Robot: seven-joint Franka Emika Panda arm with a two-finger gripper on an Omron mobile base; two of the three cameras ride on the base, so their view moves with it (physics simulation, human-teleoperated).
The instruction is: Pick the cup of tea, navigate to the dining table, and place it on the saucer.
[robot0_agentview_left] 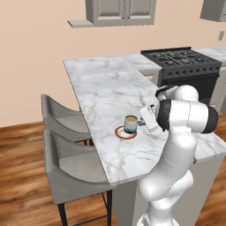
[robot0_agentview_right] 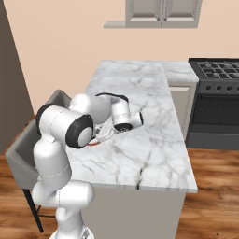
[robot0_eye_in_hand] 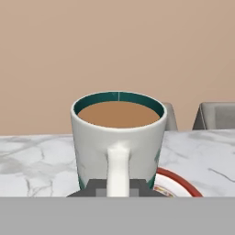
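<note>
The cup of tea [robot0_agentview_left: 129, 124], white with a teal base and brown liquid, is upright over the saucer [robot0_agentview_left: 119, 133], a small white dish with a reddish-brown rim, on the marble dining table [robot0_agentview_left: 106, 86]. I cannot tell whether the cup rests on the saucer or hovers just above it. My gripper [robot0_agentview_left: 141, 122] reaches in from the right and is shut on the cup's handle. In the hand view the cup [robot0_eye_in_hand: 118, 131] is close up, its handle between my gripper [robot0_eye_in_hand: 118, 188] fingertips [robot0_eye_in_hand: 95, 186], and the saucer [robot0_eye_in_hand: 179, 184] shows at lower right. In the right base view my arm hides the cup.
Two grey chairs [robot0_agentview_left: 62, 117] [robot0_agentview_left: 73, 170] stand along the table's left side. A black stove [robot0_agentview_left: 183, 62] sits behind the table at the right, next to a shorter marble counter [robot0_agentview_left: 143, 62]. Wall cabinets [robot0_agentview_left: 121, 11] hang above.
</note>
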